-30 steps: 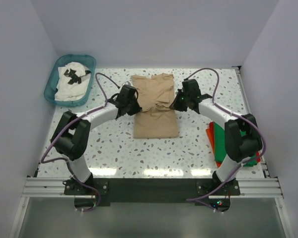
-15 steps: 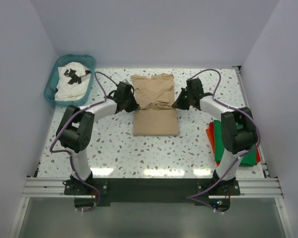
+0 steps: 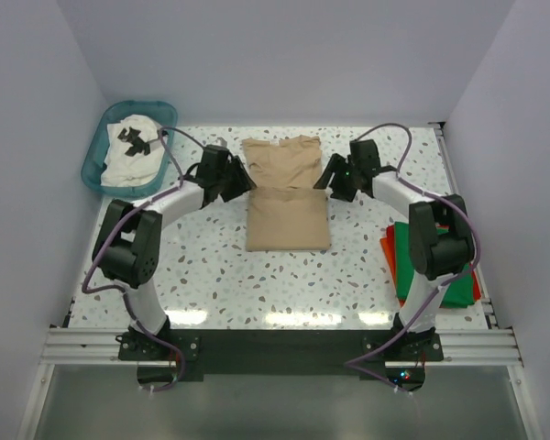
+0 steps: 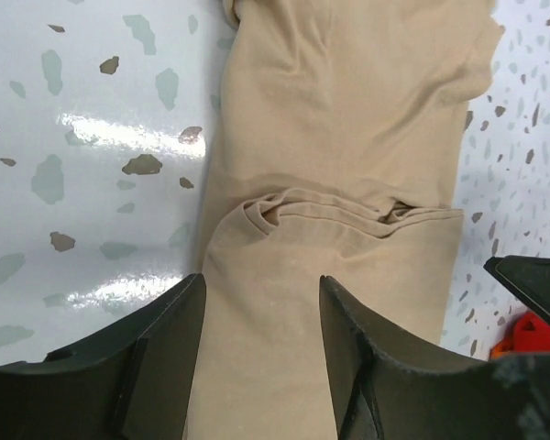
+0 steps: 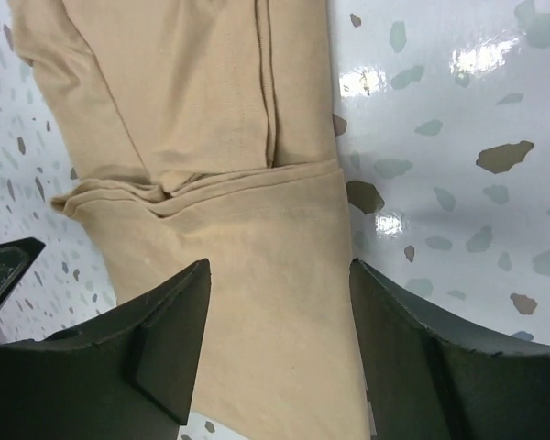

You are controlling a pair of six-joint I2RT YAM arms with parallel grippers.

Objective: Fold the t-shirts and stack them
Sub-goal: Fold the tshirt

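The tan t-shirt [image 3: 287,197] lies flat in the middle of the table, its near half folded up over the far half, the fold edge across its middle [image 4: 348,206]. My left gripper [image 3: 242,184] [image 4: 261,284] is open at the shirt's left edge, with cloth and tabletop below the fingers. Open as well, my right gripper [image 3: 329,181] [image 5: 280,266] hovers at the shirt's right edge and holds nothing. A green t-shirt [image 3: 422,266] lies on a red-orange t-shirt [image 3: 388,252] at the right edge. A white t-shirt with black print [image 3: 133,151] sits in the basket.
The teal plastic basket [image 3: 95,158] stands at the back left corner. White walls close in the table on three sides. Speckled tabletop [image 3: 211,266] shows in front of the tan shirt, between the two arms.
Both grippers went from shut to open and let go of the tan shirt's lifted edge. That edge now lies flat across the shirt's middle. Both arms shifted toward the back.
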